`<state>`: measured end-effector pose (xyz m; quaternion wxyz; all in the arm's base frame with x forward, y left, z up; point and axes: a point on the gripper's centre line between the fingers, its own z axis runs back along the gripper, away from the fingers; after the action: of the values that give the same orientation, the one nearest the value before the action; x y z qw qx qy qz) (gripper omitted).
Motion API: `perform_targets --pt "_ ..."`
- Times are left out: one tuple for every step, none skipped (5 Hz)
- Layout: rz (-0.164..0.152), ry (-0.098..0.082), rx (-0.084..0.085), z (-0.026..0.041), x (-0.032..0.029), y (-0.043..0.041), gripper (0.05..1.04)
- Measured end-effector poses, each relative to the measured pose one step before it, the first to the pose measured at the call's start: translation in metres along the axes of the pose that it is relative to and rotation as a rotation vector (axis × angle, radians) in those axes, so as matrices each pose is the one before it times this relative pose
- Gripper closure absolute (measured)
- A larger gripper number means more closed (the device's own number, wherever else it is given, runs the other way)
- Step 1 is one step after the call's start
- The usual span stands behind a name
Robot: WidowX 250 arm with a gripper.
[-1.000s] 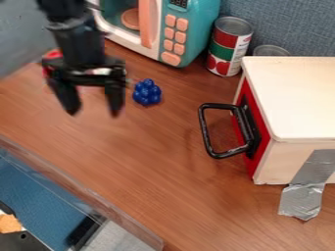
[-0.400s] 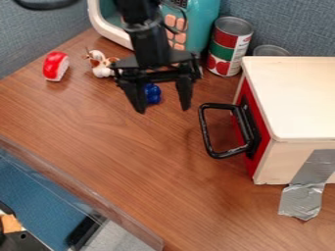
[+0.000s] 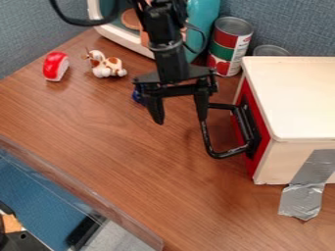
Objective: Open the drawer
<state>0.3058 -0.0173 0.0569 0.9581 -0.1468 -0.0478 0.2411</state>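
The black gripper point(image 3: 181, 120) hangs over the table with its fingers spread apart and nothing between them. Its right finger point(image 3: 202, 107) overlaps the upper left corner of the drawer's black handle point(image 3: 219, 154); whether they touch I cannot tell. The left finger is over bare wood to the left of the handle. On the right stands the white-topped box, and its red drawer front point(image 3: 257, 128) faces left and sits flush with the box, so the drawer is closed.
Behind the gripper are a teal toy microwave point(image 3: 204, 24) and a red-green can point(image 3: 229, 46). A blue object point(image 3: 136, 96) lies partly behind the gripper. Farther left are a dog figure point(image 3: 105, 64) and a red-white toy point(image 3: 56, 66). Silver tape point(image 3: 303, 196) runs down the box.
The gripper has moved right, from over the left part of the table to beside the handle, and stayed open. The drawer and its handle have not moved.
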Motion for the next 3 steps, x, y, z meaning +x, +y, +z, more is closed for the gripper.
perform_targets --pt "0.0092 -0.0132 -0.0093 -0.00012 0.00246 -0.00956 0.084" --pt "0.0216 0.0081 0.0013 -0.00740 -0.00219 -0.00731 0.084" --pt "0.0132 0.0079 0.0086 -0.01237 -0.00153 -0.00364 0.084"
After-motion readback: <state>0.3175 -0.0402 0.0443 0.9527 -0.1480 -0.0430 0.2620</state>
